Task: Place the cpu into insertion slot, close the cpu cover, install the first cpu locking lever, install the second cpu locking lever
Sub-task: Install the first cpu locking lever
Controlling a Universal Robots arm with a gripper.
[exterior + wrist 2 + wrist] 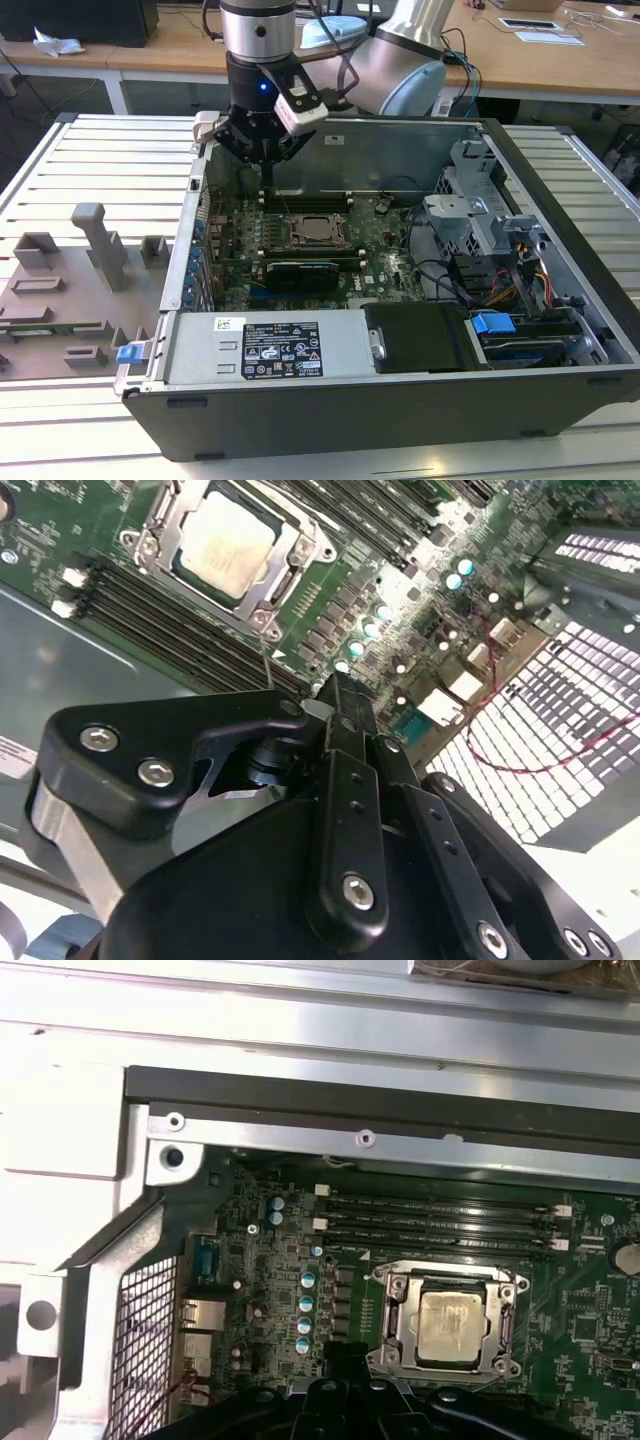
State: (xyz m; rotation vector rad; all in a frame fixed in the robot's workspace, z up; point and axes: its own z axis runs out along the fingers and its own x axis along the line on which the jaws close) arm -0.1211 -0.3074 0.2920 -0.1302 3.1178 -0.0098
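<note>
The hand [266, 158], fingers pinched together on nothing, is hovering beside the thin upright locking lever [268, 668], which, I judge, is calling for a slow, steady push down under its catch.

Up front, a pale slatted metal counter [90, 150]. Behind, long wooden desks [600, 65] strewn with papers [545, 30]. Beneath those, dark floor [40, 115].

The computer case [400, 425] is lying open on the table [90, 160]. Inside, the cpu [448, 1322] is sitting in the insertion slot [298, 241], the cpu cover [400, 1312] lying flat around it. In the exterior view, memory slots [305, 200] are running just behind it, an expansion card [300, 271] just before it. The gripper [264, 160] is hanging above the memory slots.
</note>
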